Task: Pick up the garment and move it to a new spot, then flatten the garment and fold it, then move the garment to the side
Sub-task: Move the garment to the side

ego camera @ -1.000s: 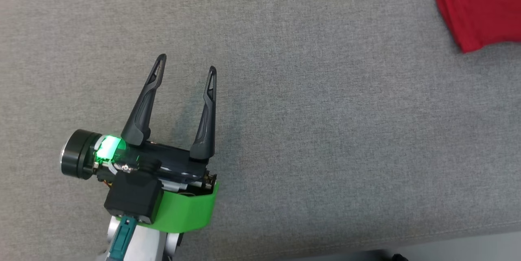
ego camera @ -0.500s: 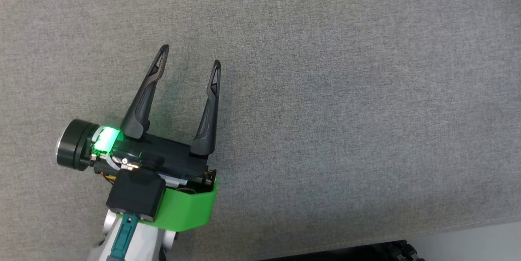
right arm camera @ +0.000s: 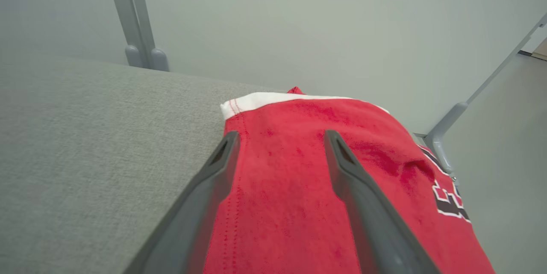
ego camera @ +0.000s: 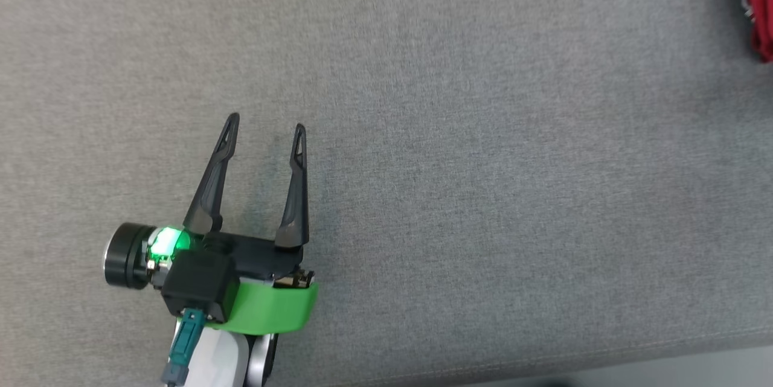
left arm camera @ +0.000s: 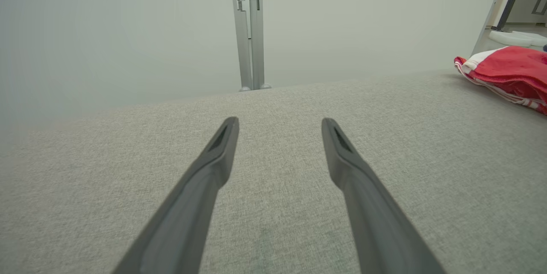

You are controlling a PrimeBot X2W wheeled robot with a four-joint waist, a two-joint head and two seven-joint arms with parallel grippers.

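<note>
The garment (right arm camera: 290, 205) is red with a white band along one edge. On its far right side there are block characters in black with white outlines (part of them goes over the garment's edge, so they cannot be read). No other writing or label can be made out.

The right gripper (right arm camera: 281, 134) has its fingers spread well apart, gripping nothing. The red cloth lies beneath and between them, at the corner of the grey fabric surface (ego camera: 483, 163); I cannot tell whether the fingers touch the cloth.

The left gripper (ego camera: 266, 121) is also spread wide and empty, low over the bare grey surface. It is well apart from the garment, which in the head view shows at the upper right edge. A grey metal post (left arm camera: 250, 30) stands behind the surface's far edge.
</note>
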